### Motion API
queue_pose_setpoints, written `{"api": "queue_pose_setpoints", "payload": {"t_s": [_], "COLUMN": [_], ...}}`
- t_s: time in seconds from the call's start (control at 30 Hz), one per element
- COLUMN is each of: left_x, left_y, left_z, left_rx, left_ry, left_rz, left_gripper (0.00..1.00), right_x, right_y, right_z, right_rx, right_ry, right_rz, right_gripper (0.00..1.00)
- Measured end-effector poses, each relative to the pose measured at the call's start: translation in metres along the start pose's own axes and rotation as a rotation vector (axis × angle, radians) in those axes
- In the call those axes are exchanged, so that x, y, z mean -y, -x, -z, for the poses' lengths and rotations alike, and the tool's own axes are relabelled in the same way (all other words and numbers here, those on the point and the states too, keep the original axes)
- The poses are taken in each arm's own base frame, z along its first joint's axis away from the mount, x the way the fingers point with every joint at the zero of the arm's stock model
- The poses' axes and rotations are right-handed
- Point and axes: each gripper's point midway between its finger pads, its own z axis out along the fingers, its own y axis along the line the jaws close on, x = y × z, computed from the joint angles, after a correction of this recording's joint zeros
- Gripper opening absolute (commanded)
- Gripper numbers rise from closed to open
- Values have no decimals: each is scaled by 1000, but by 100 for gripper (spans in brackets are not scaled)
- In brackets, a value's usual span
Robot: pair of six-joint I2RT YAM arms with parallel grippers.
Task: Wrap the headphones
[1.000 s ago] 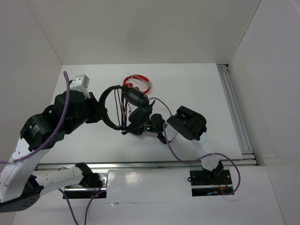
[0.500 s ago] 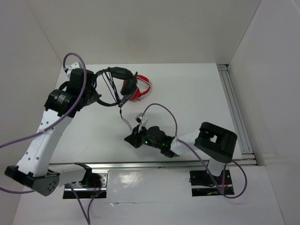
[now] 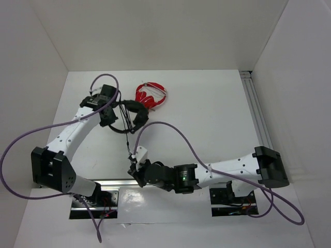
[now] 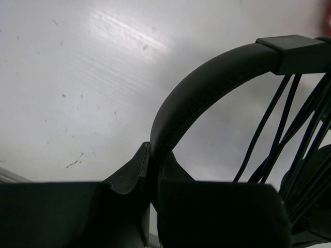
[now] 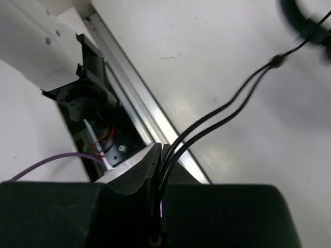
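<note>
The black headphones [image 3: 135,114] hang at the back left, with several turns of thin dark cable [image 4: 276,137] strung across the headband [image 4: 207,82]. My left gripper [image 3: 114,111] is shut on that headband, its jaws [image 4: 152,151] pinching the band's middle. From the headphones the cable [image 3: 129,142] runs down toward the near edge. There my right gripper [image 3: 134,167] is shut on it. In the right wrist view two strands of cable [image 5: 222,116] come out from between the closed jaws of my right gripper [image 5: 162,151].
Red headphones [image 3: 151,95] lie just behind the black ones. A metal rail [image 3: 207,179] runs along the near edge, with the left arm's base mount [image 5: 85,98] beside my right gripper. Another rail [image 3: 258,121] lines the right side. White walls enclose the table [image 3: 207,119].
My left gripper has brought the headphones lower. My right gripper has moved left and toward the near rail, drawing the cable with it.
</note>
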Motion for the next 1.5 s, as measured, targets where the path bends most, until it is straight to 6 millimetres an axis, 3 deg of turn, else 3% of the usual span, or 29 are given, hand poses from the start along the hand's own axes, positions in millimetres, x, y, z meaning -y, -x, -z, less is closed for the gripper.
{"api": "queue_pose_setpoints", "payload": {"t_s": [0.1,0.23,0.47,0.53,0.67,0.73,0.83,1.03,1.13,1.23,1.33,1.43,1.5], "left_x": [3,16,32,36,46,51,58,59,63,66,67,65,65], "left_y": [-35,-50,-59,-70,-97,-111,-123,-125,-123,-122,-116,-112,-112], "left_z": [-13,-10,16,24,38,43,50,74,95,118,131,137,138], "left_rx": [-76,-73,-12,-9,-23,-40,-52,-18,2,21,39,40,28], "left_ry": [29,-1,-137,-180,-268,-305,-352,-414,-485,-563,-588,-591,-585], "left_rz": [-127,-233,-375,-431,-568,-628,-668,-689,-705,-716,-720,-734,-740], "left_gripper": [0,0,0,0,0,0,0,0,0,0,0,0,0], "right_x": [7,39,144,157,147,154,188,248,264,268,265,265,266], "right_y": [18,39,95,100,103,107,106,70,53,52,59,64,60], "right_z": [7,15,32,38,48,51,52,52,52,47,41,37,37], "right_rx": [-3,-28,-39,-59,-72,-71,-103,-185,-222,-213,-169,-121,-110], "right_ry": [-75,-194,-414,-407,-291,-270,-308,-359,-358,-335,-304,-283,-273], "right_rz": [78,190,291,351,487,523,541,505,479,450,417,379,347], "right_gripper": [0,0,0,0,0,0,0,0,0,0,19,23,31]}}
